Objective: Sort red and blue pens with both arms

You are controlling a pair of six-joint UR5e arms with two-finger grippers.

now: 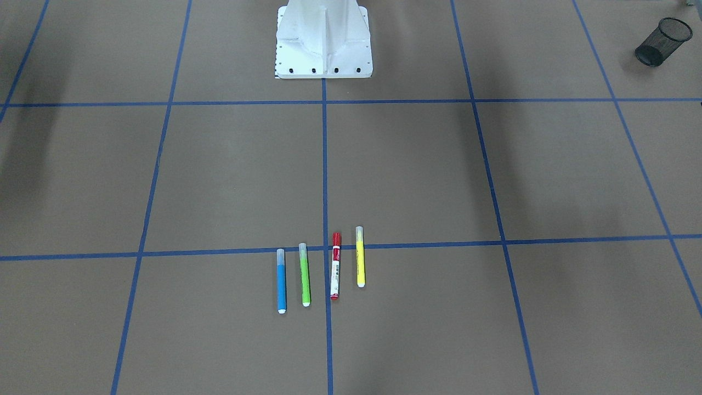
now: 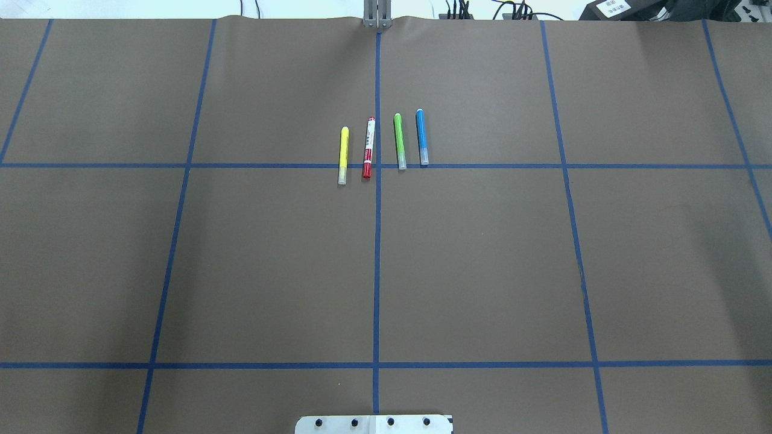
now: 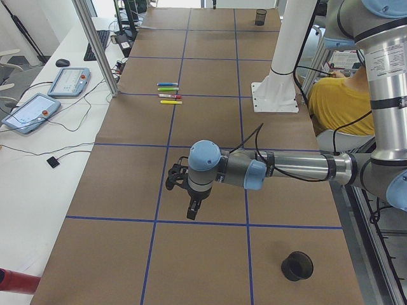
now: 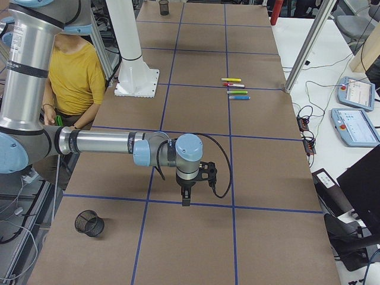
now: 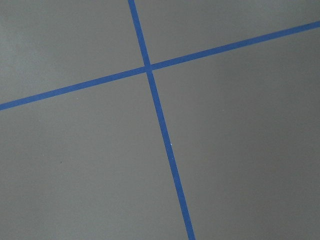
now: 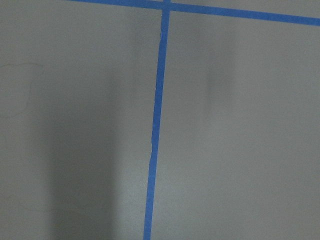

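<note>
Left arm: the left arm (image 3: pixel 286 168) is stretched level over the brown table (image 3: pixel 210 127), with the wrist bent so that the left gripper (image 3: pixel 191 216) is pointed straight down over a blue tape line (image 3: pixel 127 220).
Left gripper: how far it is parted cannot be told from the side view. It is seen well apart from the pens.
Right arm: the right arm (image 4: pixel 101 142) is held in a mirrored pose, forearm level, with the right gripper (image 4: pixel 186 200) aimed down at the table.
Right gripper: its opening cannot be told either, and it too is kept well apart from the pens.
Red marker: the red marker (image 2: pixel 368 147) is laid at 12 o'clock from the white pedestal (image 2: pixel 374 424), across a tape line, its cap turned toward the robot.
Blue highlighter: the blue highlighter (image 2: pixel 421 137) is laid parallel at 3 o'clock from the marker, with the green highlighter (image 2: pixel 399 141) between them.
Yellow highlighter: the yellow highlighter (image 2: pixel 343 155) is set just beside the marker, at 9 o'clock.
Mesh cup: a black mesh cup (image 4: pixel 89 223) is seen standing upright at 8 o'clock from the right gripper.
</note>
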